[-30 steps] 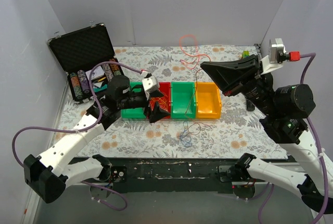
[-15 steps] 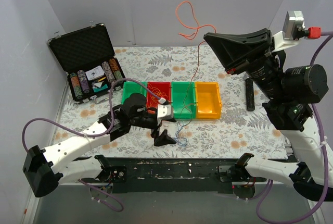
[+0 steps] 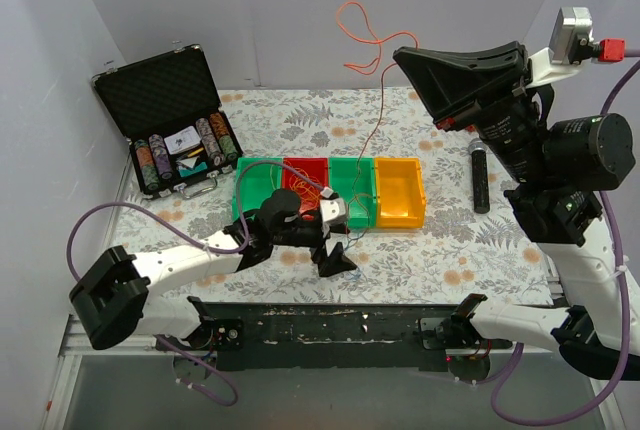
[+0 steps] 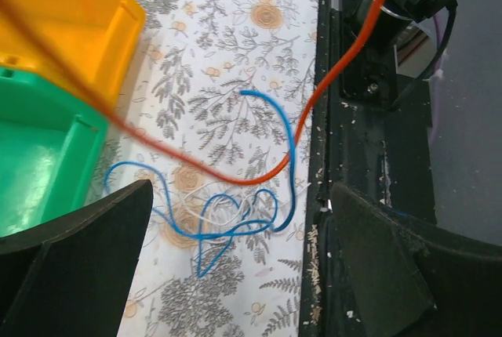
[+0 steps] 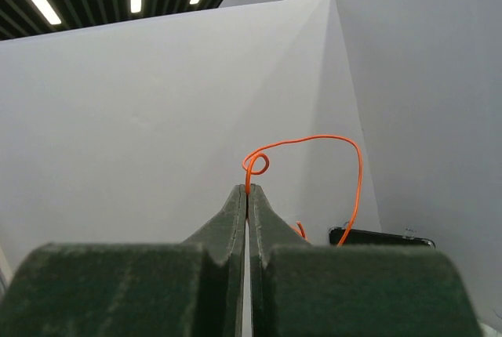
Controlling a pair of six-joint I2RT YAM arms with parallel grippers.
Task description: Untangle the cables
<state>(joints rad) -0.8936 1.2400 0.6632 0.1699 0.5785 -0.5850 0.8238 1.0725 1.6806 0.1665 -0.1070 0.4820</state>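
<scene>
My right gripper is raised high at the back right, shut on a thin orange cable. That cable loops above the fingers and hangs down towards the bins. In the right wrist view the shut gripper pinches the orange cable at its tips. My left gripper is low in front of the bins, open. In the left wrist view its open gripper hovers over a looped blue cable lying on the mat, with the orange cable crossing above. A clump of orange and red cables lies in the red bin.
A row of bins stands mid-table: green, red, green, orange. An open black case of poker chips sits at the back left. A black microphone lies at the right. The table's front edge is close to the blue cable.
My left gripper has moved from the red bin forward and right, down to the blue cable. My right gripper has lifted the orange cable high.
</scene>
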